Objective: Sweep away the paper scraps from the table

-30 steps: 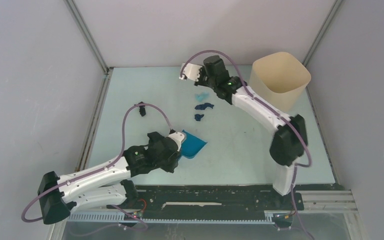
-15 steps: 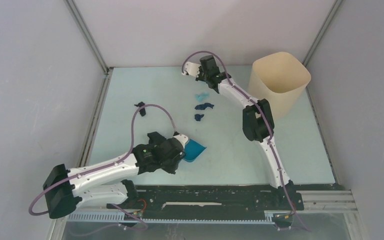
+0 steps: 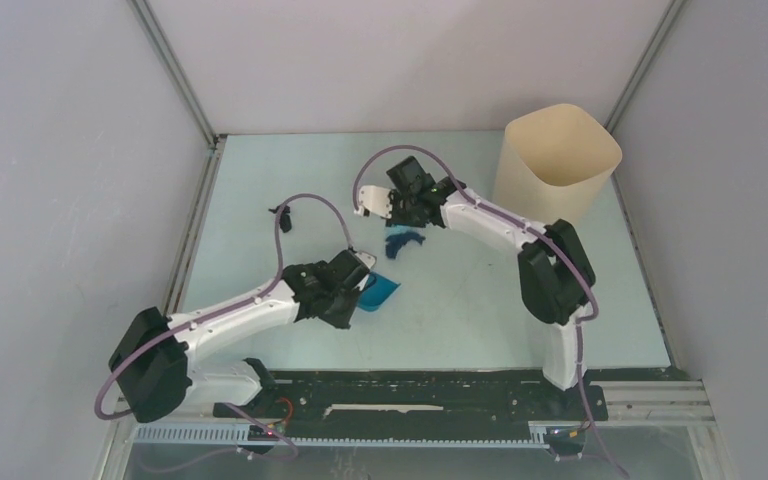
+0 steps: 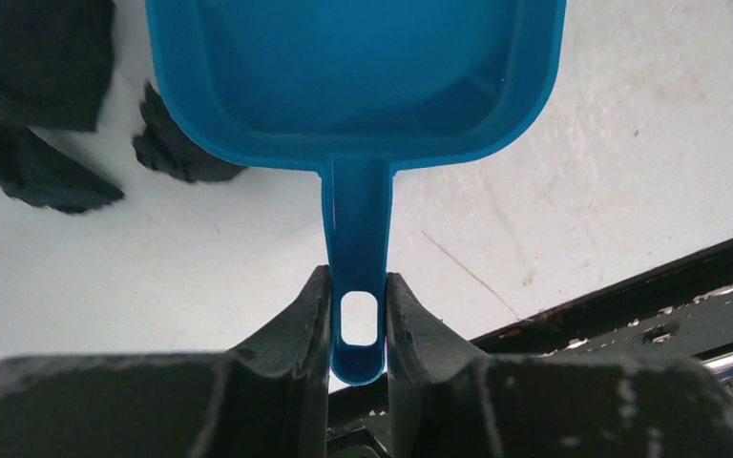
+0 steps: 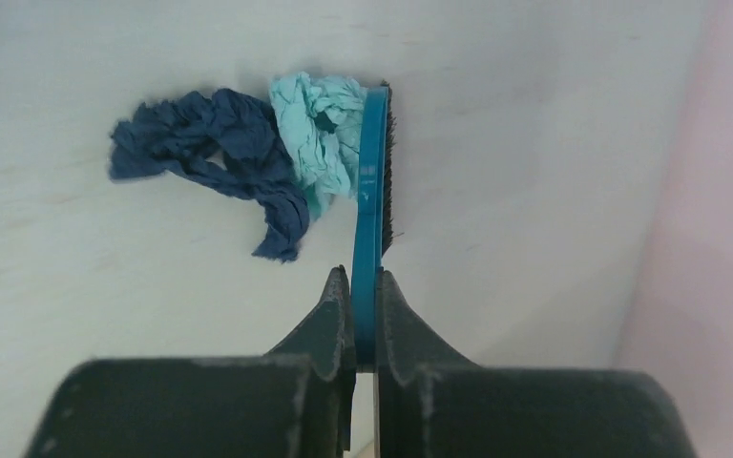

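Observation:
My left gripper (image 3: 358, 284) (image 4: 358, 320) is shut on the handle of the blue dustpan (image 3: 381, 292) (image 4: 353, 76), which lies on the mint-green table (image 3: 480, 290). My right gripper (image 3: 397, 216) (image 5: 364, 286) is shut on the small blue hand brush (image 5: 372, 191). The brush presses against a light blue scrap (image 5: 320, 134), with a navy scrap (image 5: 219, 153) beside it. In the top view these scraps (image 3: 401, 243) lie just beyond the dustpan's mouth. Dark scraps (image 4: 186, 153) sit left of the dustpan. Another dark bit (image 3: 280, 212) lies at the far left.
The tall beige bin (image 3: 558, 160) stands at the back right corner. Metal rails (image 3: 192, 215) edge the table, and grey walls enclose it. The black base plate (image 3: 430, 385) runs along the near edge.
My right arm has drawn the brush from the back of the table toward the dustpan, pushing the blue scraps along. My left arm has shifted the dustpan slightly farther in.

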Controlling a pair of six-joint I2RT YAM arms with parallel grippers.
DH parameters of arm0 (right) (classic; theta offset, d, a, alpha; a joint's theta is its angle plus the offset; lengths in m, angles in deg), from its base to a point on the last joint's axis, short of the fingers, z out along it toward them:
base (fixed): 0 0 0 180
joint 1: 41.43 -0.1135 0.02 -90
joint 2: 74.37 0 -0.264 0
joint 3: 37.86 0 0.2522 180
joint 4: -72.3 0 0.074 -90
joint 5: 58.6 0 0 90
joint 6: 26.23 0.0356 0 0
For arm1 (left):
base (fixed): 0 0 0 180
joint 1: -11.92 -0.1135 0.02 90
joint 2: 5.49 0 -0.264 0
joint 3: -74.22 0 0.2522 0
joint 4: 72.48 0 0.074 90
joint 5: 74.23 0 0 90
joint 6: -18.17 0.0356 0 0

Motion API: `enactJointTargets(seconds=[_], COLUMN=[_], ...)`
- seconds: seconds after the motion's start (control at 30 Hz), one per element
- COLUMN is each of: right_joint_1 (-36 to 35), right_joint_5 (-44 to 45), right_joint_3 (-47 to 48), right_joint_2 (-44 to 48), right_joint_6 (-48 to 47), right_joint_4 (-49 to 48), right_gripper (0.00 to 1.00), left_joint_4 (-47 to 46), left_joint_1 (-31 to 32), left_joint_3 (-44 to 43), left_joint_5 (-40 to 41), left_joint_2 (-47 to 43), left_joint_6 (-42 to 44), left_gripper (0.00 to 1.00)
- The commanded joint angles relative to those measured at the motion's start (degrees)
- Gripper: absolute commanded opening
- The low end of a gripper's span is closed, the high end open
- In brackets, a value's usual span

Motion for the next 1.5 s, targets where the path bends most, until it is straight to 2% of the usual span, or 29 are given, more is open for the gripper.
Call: enactJointTargets(seconds=[0.0, 0.13, 0.23, 0.43, 0.63, 1.03, 1.17, 1.23, 1.3, 1.47], right_joint_1=[-3.7, -6.2, -6.1, -1.7, 4.0, 12.8, 16.9, 18.7, 21.1, 23.1], right_joint_5=[-8.1, -15.4, -21.1, -32.3, -28.4, -20.4, -23.4, -24.0, -26.4, -26.7], right_joint_3=[-5.4, -5.1, -3.6, -2.2, -4.1, -15.0, -22.1, -24.9, -27.5, -37.3], right_joint_2=[8.0, 10.3, 11.3, 16.1, 23.0, 47.8, 54.3, 57.3, 60.8, 72.2], right_joint_6=[13.3, 25.0, 31.3, 40.0, 43.0, 45.1, 45.2, 44.4, 42.8, 39.2], right_joint_4=[13.5, 19.5, 22.4, 23.5, 21.6, 15.3, 16.2, 17.7, 19.5, 20.9], right_gripper=[0.0, 0.0, 0.0, 0.0, 0.0, 0.0, 0.0, 0.0, 0.0, 0.0], left_joint_4=[0.6, 0.5, 0.9, -1.9, -5.2, -10.0, -7.1, -5.4, -2.4, -2.1], left_joint_1=[-1.3, -3.5, -3.9, -4.0, -3.9, -3.0, -3.0, -3.0, -2.8, -2.8], left_joint_3=[-7.1, -9.7, -10.4, -9.3, -6.8, -2.1, -5.4, -6.4, -9.8, -15.8], left_joint_5=[-1.6, -14.6, -14.6, -12.5, -13.7, -11.8, -8.6, -2.6, -5.4, 0.0], left_joint_2=[4.6, 12.5, 14.3, 7.9, 1.1, -12.1, -10.1, -8.4, -7.0, -3.7], left_joint_6=[7.2, 8.8, 8.9, 9.0, 8.6, 7.7, 7.8, 7.1, 6.9, 6.3], left_gripper=[0.0, 0.0, 0.0, 0.0, 0.0, 0.0, 0.0, 0.0, 0.0, 0.0])
